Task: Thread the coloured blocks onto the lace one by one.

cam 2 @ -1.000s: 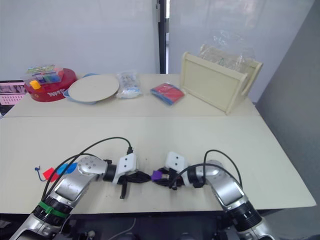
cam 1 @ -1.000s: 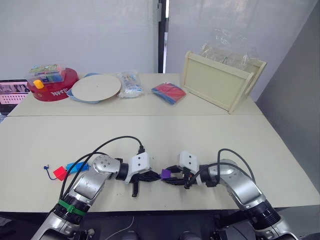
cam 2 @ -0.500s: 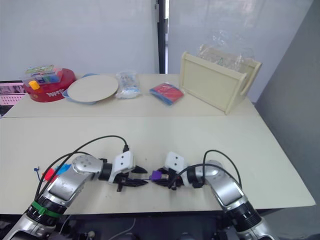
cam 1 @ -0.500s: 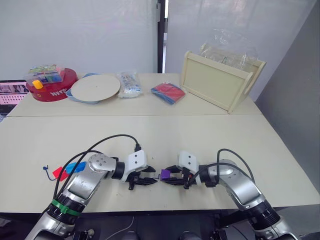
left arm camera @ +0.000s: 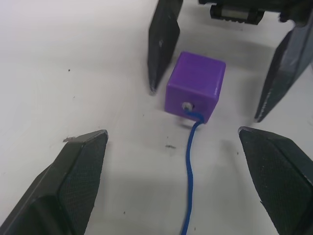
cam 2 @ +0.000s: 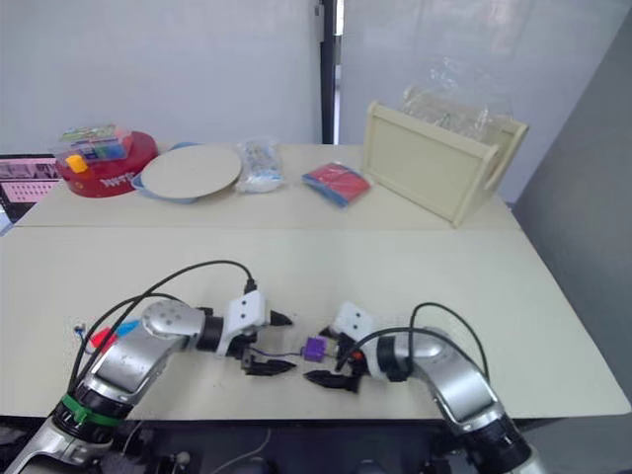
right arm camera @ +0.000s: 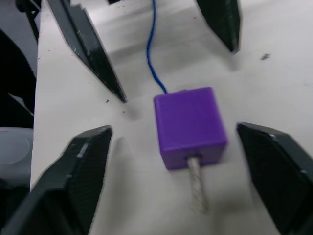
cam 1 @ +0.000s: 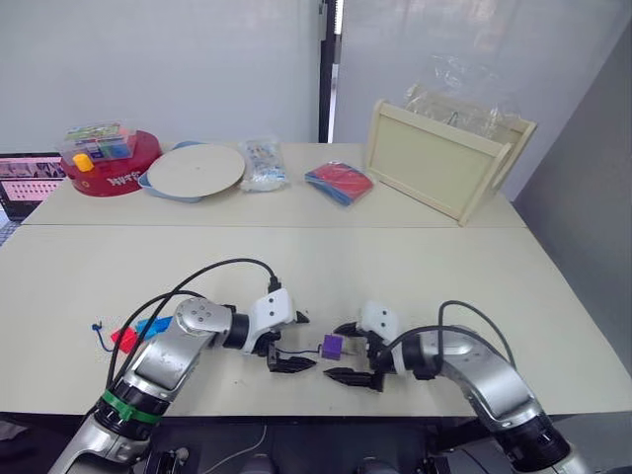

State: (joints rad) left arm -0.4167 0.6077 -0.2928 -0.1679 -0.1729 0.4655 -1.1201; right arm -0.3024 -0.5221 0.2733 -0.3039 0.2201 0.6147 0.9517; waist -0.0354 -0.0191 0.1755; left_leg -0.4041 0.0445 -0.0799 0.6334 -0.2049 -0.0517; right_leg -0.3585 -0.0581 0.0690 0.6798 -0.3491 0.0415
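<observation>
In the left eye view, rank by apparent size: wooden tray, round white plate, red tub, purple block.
1. Wooden tray, largest.
2. Round white plate.
3. Red tub, a little smaller than the plate.
4. Purple block, smallest though nearest the camera.

At the worktop's (cam 1: 415,267) far edge sit a red tub (cam 1: 111,168), a round plate (cam 1: 196,170), a clear packet (cam 1: 261,164) (contents unclear) and a wooden tray (cam 1: 444,160).
</observation>
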